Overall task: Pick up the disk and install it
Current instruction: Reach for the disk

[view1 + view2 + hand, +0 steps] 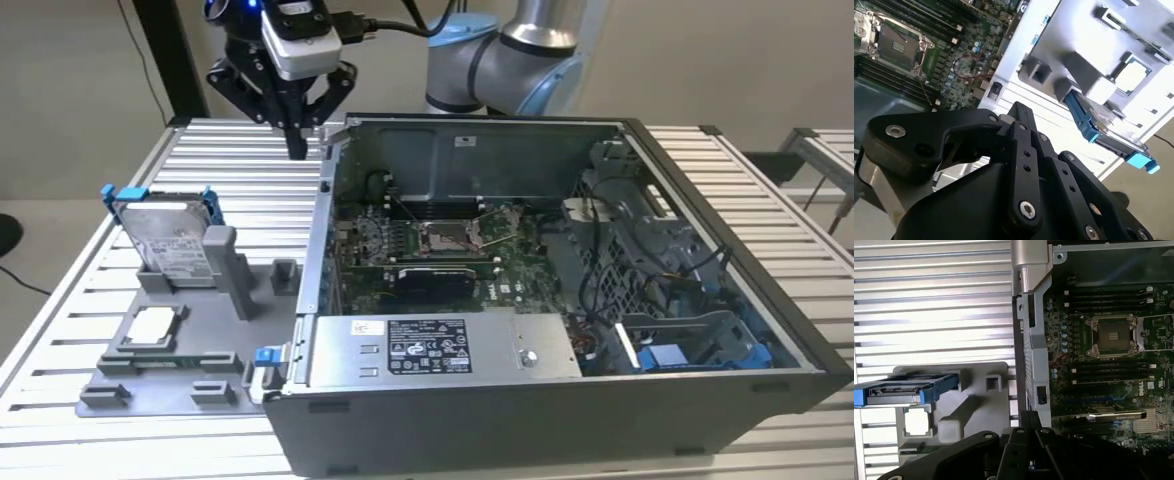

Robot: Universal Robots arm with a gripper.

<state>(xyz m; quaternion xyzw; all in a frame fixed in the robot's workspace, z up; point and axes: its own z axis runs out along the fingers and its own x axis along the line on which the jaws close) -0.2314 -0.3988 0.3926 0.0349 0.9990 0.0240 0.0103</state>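
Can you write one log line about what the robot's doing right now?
gripper: shut, holds nothing, near computer case | disk: upright in grey holder, not picked up

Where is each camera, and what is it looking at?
Exterior view: off the arm, looking down on table and open computer case; shows arm and gripper.
First wrist view: on the arm, looking past the gripper at the motherboard.
Second wrist view: on the arm, tilted, looking past the gripper at the disk.
Both wrist views share disk and motherboard.
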